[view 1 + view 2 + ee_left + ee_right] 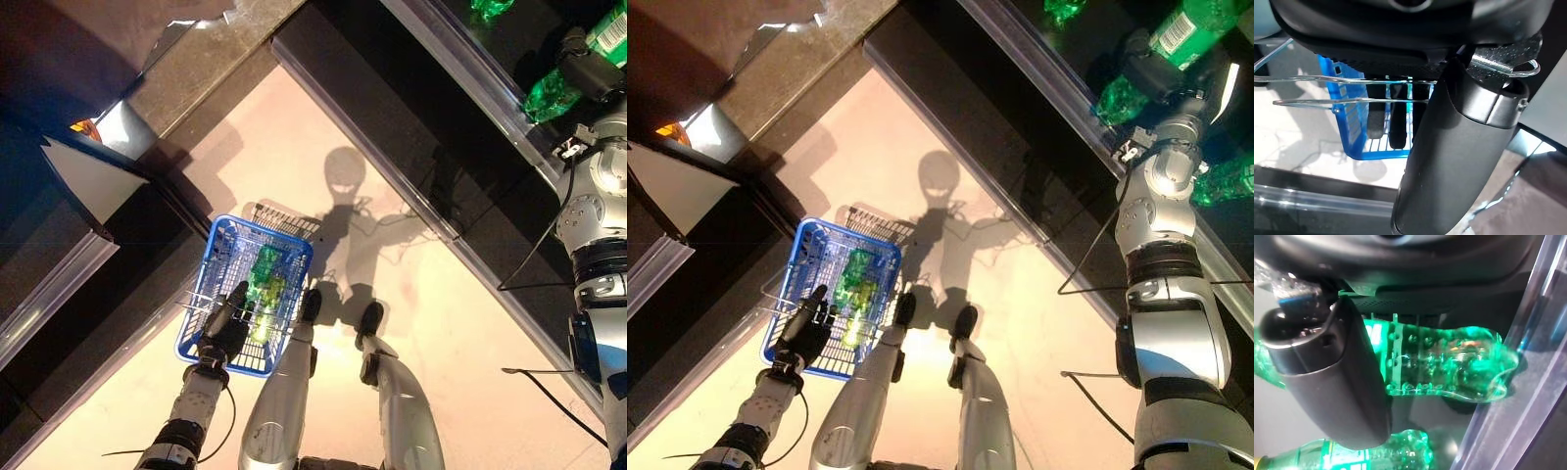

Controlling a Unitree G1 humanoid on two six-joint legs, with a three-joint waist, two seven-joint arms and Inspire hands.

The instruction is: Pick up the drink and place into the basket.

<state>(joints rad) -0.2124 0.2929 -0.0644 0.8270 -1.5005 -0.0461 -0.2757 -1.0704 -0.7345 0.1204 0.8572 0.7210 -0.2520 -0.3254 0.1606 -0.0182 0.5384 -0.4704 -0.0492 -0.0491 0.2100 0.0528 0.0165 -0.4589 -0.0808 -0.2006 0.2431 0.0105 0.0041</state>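
Note:
My left hand [225, 328] is shut on the thin wire handles [1327, 78] of the blue basket [211, 240], which hangs low at the left above the floor. Green drink bottles [263, 274] lie inside it. My right hand [1156, 64] is up on the dark shelf at the upper right. Its thumb [1337, 377] and fingers are curled round a green plastic bottle [1449, 362]. The bottle's labelled end [1190, 24] and knobbly base [1117, 98] stick out on either side of the hand.
More green bottles lie on the shelf beside the held one [1229, 181], [1376, 450], and one further back [1063, 8]. A clear rail [1038, 69] runs along the shelf's front edge. Another dark shelf unit [98, 196] stands at the left.

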